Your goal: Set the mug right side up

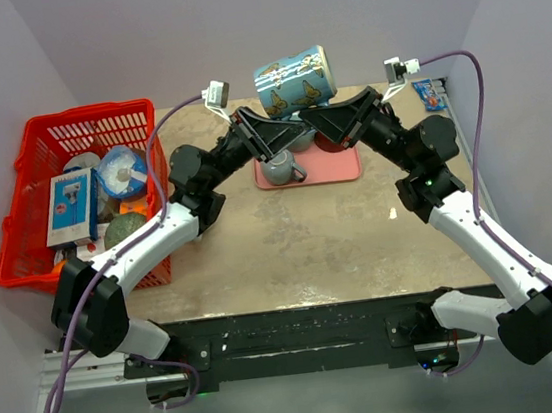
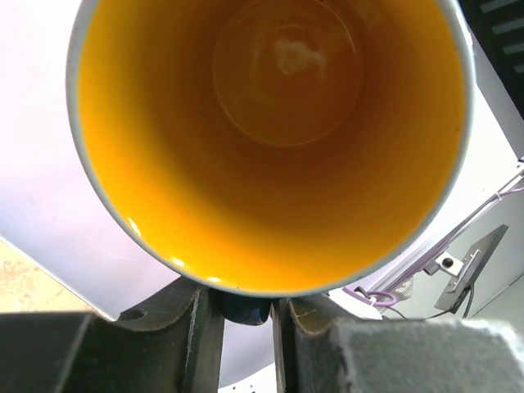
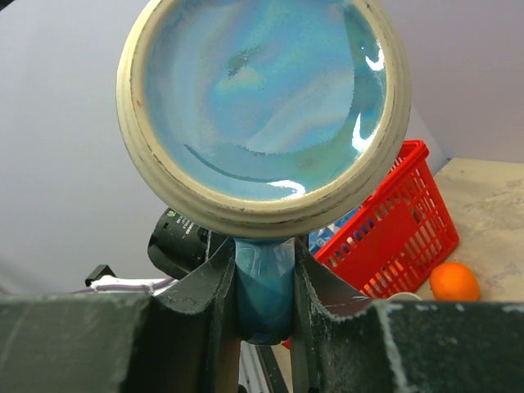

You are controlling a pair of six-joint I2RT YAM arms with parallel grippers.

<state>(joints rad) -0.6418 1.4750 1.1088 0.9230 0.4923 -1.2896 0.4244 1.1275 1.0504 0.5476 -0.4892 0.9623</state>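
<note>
Beyond the red basket [image 1: 84, 115] at 9 o'clock, your left gripper [image 1: 271, 137] has its jaws clamped on the butterfly mug [image 1: 293, 80]. The mug lies on its side in mid-air at 12 o'clock, above the pink tray [image 1: 340, 169] and clear of the desk [image 1: 292, 255]. Your right gripper [image 1: 318, 119] has its jaws clamped on the mug's handle.

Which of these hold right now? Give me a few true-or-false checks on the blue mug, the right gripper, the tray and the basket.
1. The blue mug is held in the air, lying sideways. True.
2. Its inside is white. False: it is yellow-orange.
3. The right gripper is open. False: it is shut on the blue mug.
4. A grey mug sits on the pink tray. True.
5. The red basket is on the robot's right. False: it is on the left.
</note>
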